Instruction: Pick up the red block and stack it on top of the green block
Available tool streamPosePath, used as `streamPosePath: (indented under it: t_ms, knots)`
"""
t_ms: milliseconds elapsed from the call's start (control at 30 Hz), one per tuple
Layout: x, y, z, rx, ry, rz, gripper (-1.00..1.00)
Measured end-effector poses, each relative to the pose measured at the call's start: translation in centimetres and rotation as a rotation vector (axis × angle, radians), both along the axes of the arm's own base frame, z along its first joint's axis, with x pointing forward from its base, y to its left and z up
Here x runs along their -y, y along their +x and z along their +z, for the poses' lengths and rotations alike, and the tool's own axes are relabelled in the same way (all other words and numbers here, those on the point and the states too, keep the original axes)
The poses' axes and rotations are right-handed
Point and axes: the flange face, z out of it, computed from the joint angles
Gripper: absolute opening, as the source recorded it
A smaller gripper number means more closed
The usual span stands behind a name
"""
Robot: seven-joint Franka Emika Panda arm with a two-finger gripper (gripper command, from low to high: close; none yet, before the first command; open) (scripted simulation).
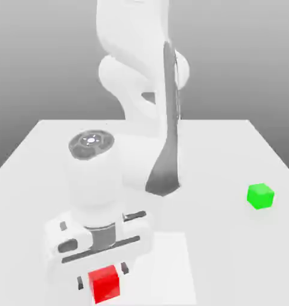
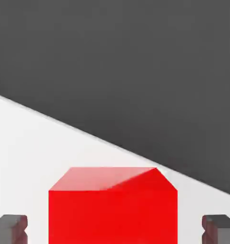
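Spread open, the claw [image 1: 102, 276] has a finger on each side of the red block, and we see a gap between each finger and the block. Around all this we have the big white table [image 1: 221, 155], whose edge cuts slantwise across the hand view against dark grey. Over it we see the white arm [image 1: 134, 30], reaching down toward the exterior view's bottom left. We also make out a paler rectangle [image 1: 164, 269] on the table, near the claw. Our red block [image 1: 105, 284] is low in the exterior view, toward its left, between the fingers but touching neither. Our green block [image 1: 260, 196] sits on the table at the exterior view's right, well apart from the red one.
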Motion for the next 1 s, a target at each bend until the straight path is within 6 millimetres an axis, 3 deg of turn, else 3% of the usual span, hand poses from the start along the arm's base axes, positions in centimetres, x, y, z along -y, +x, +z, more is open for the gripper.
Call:
streamPosePath:
  t_ms: [167,300,333,433,567,667,800,867,1000]
  knots:
    - [0.0,0.0,0.1,-0.001,0.0,0.0,-1.0]
    - [0.0,0.1,4.6,-0.001,0.0,0.001,-1.0]
    - [-0.9,0.0,5.5,-0.002,0.004,0.031,-1.0]
    - [-8.1,-0.9,6.5,-0.007,0.029,0.28,-1.0]
    - [-17.3,-3.8,7.2,-0.011,0.052,0.63,-1.0]
    - [-25.5,-8.1,7.8,-0.014,0.06,0.953,-1.0]
    - [-34.5,-16.3,8.6,-0.015,0.058,1.412,-1.0]
    - [-37.3,-20.6,9.0,-0.014,0.049,1.628,-1.0]
    - [-40.1,-27.2,8.6,-0.008,0.017,1.988,-1.0]
